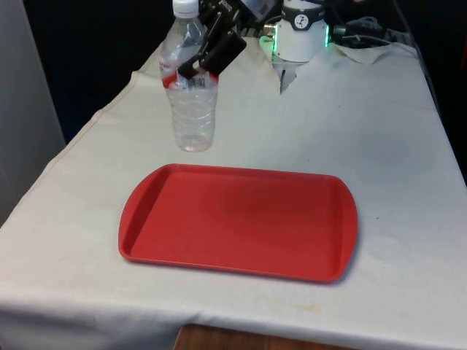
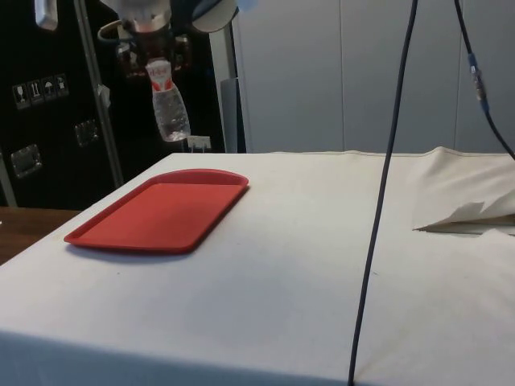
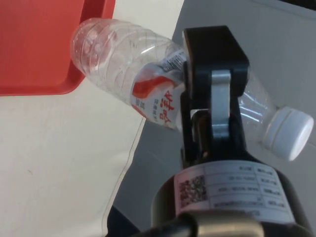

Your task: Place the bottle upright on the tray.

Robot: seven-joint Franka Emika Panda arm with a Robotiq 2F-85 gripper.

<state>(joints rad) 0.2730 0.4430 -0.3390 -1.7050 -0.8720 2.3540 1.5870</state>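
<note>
Clamping the clear bottle (image 1: pixel 191 95) at its label, black fingers (image 1: pixel 206 60), above the red tray (image 1: pixel 238 221).

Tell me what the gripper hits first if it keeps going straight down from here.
Probably the white cloth beside the red tray, or the tray's near rim. The gripper holds the bottle upright in the air; depth is unclear, so its bottom lands first.

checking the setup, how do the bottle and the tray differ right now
The bottle is clear plastic with a white cap; the tray is solid red. The bottle hangs in the air, near upright, clamped by the gripper; the tray lies flat on the white cloth, with nothing on it.
</note>
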